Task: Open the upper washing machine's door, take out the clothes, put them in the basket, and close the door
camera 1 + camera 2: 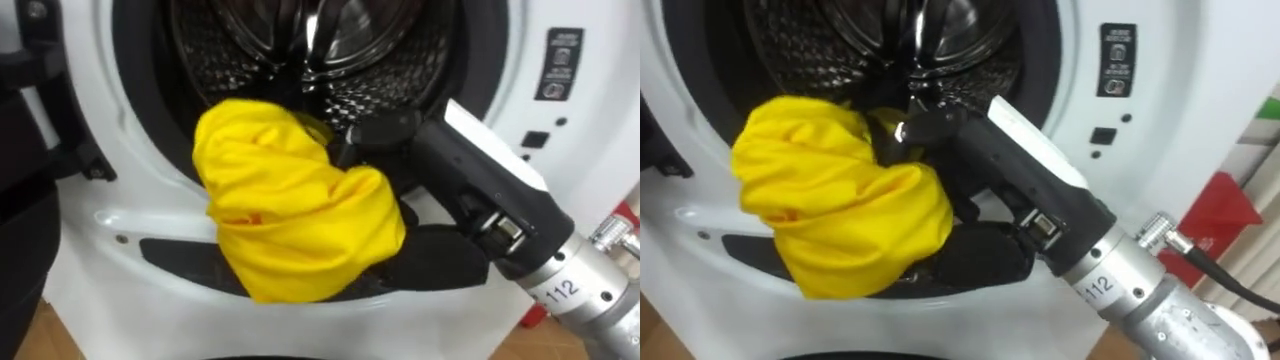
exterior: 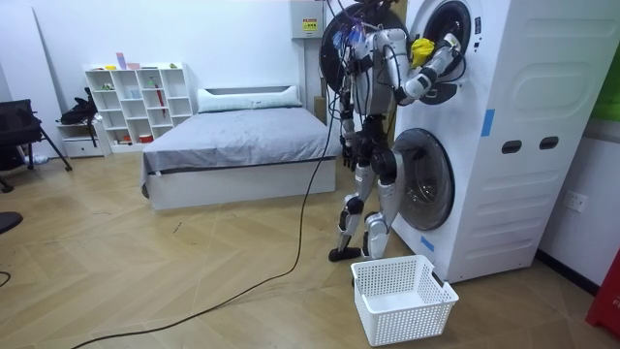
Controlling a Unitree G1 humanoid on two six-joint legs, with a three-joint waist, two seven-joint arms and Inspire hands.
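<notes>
Stands at the washing machine (image 2: 504, 145), reaches the right hand (image 1: 385, 135) into the upper drum (image 1: 330, 40) against the yellow cloth (image 1: 290, 200) bunched on the lower door rim; the fingers, behind it, grasp it.

White slatted basket (image 2: 402, 315); grey bed (image 2: 237, 136); white shelf unit (image 2: 136, 102) behind
</notes>
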